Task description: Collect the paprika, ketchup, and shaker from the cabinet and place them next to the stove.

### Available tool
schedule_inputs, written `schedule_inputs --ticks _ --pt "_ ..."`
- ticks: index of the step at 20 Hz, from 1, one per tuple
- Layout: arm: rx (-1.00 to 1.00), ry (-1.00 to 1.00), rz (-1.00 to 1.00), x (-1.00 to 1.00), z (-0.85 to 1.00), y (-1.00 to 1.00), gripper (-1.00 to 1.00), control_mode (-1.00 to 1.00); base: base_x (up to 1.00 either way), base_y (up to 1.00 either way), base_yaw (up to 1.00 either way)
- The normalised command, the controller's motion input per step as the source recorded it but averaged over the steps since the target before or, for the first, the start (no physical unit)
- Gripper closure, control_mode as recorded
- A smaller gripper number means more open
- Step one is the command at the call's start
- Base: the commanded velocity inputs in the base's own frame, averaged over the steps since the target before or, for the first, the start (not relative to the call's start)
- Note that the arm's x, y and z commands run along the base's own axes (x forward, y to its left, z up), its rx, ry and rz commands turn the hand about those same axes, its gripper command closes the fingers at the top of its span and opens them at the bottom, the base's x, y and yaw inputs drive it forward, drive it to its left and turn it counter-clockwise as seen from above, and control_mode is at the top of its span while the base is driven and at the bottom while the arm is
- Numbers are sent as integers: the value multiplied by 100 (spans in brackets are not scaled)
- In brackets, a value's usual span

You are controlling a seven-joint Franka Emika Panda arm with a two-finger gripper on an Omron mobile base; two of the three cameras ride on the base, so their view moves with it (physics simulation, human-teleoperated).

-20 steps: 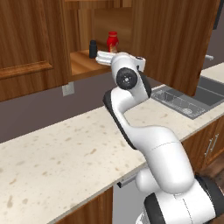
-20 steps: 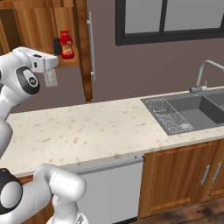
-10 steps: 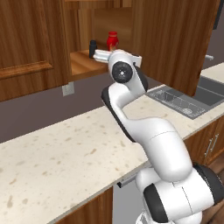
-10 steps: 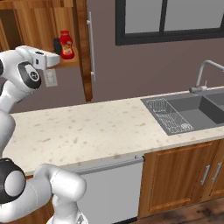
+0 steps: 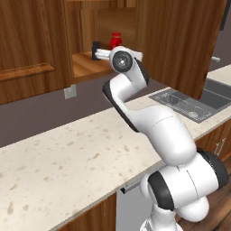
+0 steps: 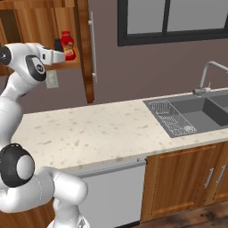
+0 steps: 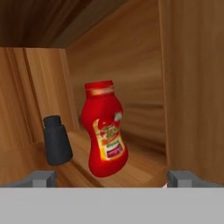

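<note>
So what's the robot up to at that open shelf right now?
The white robot arm has its open two-finger gripper reaching into the open niche of the brown wooden cabinet. Ahead of it stands the bright red ketchup bottle, lined up between the fingertips but not yet gripped. The small black-grey shaker sits on the same shelf beside it. Nothing is held yet.

- You get even, soft rendered light in both base views; the speckled counter [image 5: 67, 153] reads bright with no glare.
- Inside the cabinet [image 7: 188, 87] the hand view turns dimmer, its ceiling nearly black.
- The ketchup [image 7: 104, 129] shows a faint sheen, slightly soft edges and a tilted look.
- Shadows stay weak; textures look low-resolution and a little blurred.
</note>
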Motion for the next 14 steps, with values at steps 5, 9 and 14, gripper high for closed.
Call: schedule_inputs --ticks 5,9,14 --pt "0 9 0 23 3 0 -100 -100 0 0 0" --pt "0 7 0 25 4 0 -100 -100 0 0 0" --pt "0 2 -1 27 13 0 -100 -100 0 0 0"
